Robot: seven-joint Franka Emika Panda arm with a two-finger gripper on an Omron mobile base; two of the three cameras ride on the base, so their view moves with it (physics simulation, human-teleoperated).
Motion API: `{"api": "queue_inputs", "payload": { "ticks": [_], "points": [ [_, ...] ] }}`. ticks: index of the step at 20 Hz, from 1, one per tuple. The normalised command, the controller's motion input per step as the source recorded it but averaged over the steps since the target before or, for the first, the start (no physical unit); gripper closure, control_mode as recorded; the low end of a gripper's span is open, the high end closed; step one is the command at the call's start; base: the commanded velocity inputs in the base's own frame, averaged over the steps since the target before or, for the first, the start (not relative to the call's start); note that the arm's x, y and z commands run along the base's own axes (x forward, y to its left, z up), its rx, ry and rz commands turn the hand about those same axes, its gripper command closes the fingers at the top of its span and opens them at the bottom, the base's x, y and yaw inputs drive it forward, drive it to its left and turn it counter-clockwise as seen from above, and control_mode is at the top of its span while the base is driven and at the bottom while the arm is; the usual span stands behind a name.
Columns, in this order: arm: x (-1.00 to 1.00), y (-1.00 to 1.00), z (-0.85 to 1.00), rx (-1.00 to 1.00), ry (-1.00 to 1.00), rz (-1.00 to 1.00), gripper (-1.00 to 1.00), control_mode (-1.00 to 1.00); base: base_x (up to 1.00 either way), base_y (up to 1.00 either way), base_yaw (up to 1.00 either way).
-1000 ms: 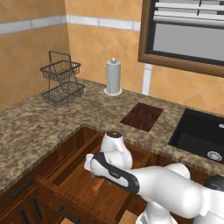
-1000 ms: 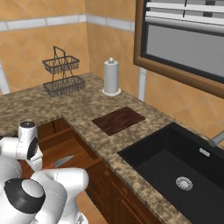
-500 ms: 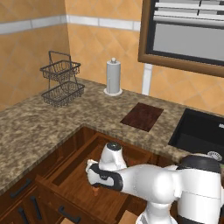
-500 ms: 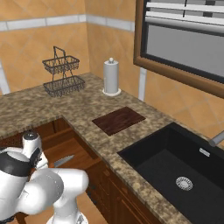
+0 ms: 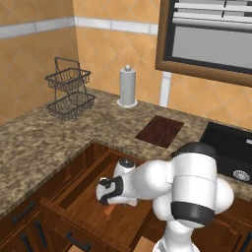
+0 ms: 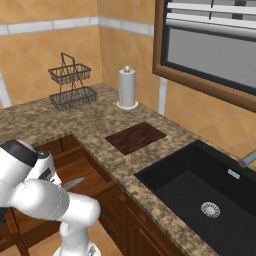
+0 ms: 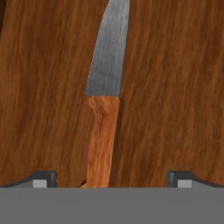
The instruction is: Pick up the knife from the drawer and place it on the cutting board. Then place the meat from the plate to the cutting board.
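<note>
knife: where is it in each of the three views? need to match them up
Left base view: the knife shows as an orange-brown handle end low left of centre, under the white arm, on the drawer floor.
Right base view: grey blade tip at lower left, poking out beside the arm.
Hand view: centre, handle at the bottom, blade up.
Shared landmark: the drawer's wood floor.

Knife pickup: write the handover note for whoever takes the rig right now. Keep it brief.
Gripper: open, down in the open drawer, one fingertip on each side of the knife handle, not closed on it.
Knife: lying flat on the drawer floor, blade pointing away from the hand.
Cutting board: on the counter between the paper towel roll and the sink, nothing on it.
Done: drawer open, gripper lined up over the handle.
Left: close on the handle, lift, place the knife on the board, then move the meat from the plate to the board.
</note>
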Motion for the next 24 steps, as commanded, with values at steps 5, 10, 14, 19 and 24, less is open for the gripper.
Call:
{"api": "queue_inputs", "payload": {
  "ticks": [5,10,14,19,24],
  "points": [
    [0.03,0.04,-0.18,-0.14,0.11,0.0,-1.0,-1.0,0.0,0.0,0.0],
    [0.11,0.26,-0.09,-0.09,0.08,0.0,-1.0,-1.0,0.0,0.0,0.0],
    [0.24,0.33,-0.23,-0.01,0.01,0.0,-1.0,-1.0,0.0,0.0,0.0],
    [0.07,0.03,-0.22,0.0,0.0,0.0,-1.0,-1.0,0.0,0.0,0.0],
    [0.06,0.11,-0.16,-0.01,0.03,0.0,1.0,-1.0,0.0,0.0,0.0]
  ]
}}
